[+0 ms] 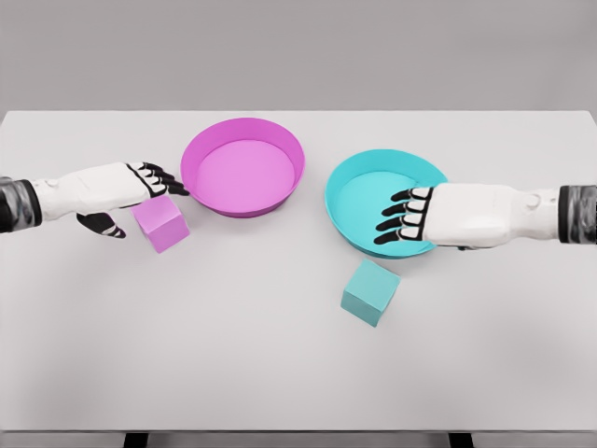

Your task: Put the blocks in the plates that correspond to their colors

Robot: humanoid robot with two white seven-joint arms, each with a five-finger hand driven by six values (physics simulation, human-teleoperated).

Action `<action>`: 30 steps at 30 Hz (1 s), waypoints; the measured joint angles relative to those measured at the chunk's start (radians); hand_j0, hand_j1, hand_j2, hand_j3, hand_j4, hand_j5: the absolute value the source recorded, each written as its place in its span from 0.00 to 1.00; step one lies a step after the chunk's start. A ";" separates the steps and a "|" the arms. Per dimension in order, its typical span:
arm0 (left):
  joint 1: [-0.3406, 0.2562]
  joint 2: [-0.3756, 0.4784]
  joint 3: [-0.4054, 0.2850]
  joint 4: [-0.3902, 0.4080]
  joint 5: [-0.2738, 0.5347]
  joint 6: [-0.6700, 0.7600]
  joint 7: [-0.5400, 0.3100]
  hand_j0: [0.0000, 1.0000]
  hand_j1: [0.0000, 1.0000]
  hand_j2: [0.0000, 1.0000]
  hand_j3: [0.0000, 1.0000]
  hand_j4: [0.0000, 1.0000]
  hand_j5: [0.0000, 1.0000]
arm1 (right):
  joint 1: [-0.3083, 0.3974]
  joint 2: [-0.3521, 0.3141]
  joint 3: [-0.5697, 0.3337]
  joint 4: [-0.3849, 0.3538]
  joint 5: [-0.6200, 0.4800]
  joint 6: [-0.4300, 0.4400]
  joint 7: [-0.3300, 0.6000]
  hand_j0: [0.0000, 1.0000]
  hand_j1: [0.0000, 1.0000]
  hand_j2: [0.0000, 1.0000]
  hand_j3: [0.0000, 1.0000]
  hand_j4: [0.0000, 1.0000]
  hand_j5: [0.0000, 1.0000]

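Note:
A pink block lies on the white table just left of the pink plate. My left hand hovers over the block's upper left, fingers spread, thumb below, nothing held. A cyan block sits in front of the cyan plate. My right hand reaches in from the right over the cyan plate's near right part, fingers extended and empty, above and right of the cyan block.
Both plates stand side by side at the table's middle. The table's front edge runs along the bottom of the view, with dark legs showing under it.

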 measured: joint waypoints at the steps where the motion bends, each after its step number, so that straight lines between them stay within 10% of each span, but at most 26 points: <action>1: 0.000 0.000 0.000 -0.003 -0.005 0.000 0.000 1.00 1.00 1.00 1.00 1.00 1.00 | 0.002 0.003 0.000 0.000 0.000 0.000 0.000 1.00 1.00 1.00 1.00 1.00 1.00; 21: 0.002 -0.009 -0.008 -0.009 -0.042 0.000 0.000 0.98 0.98 0.98 0.98 0.98 0.98 | 0.064 0.063 0.015 -0.002 0.000 0.000 -0.028 1.00 1.00 1.00 1.00 1.00 1.00; 30: 0.002 -0.009 -0.013 -0.009 -0.050 0.000 0.000 0.78 0.78 0.78 0.78 0.78 0.78 | 0.083 0.092 0.016 -0.002 0.001 0.000 -0.029 1.00 1.00 1.00 1.00 1.00 1.00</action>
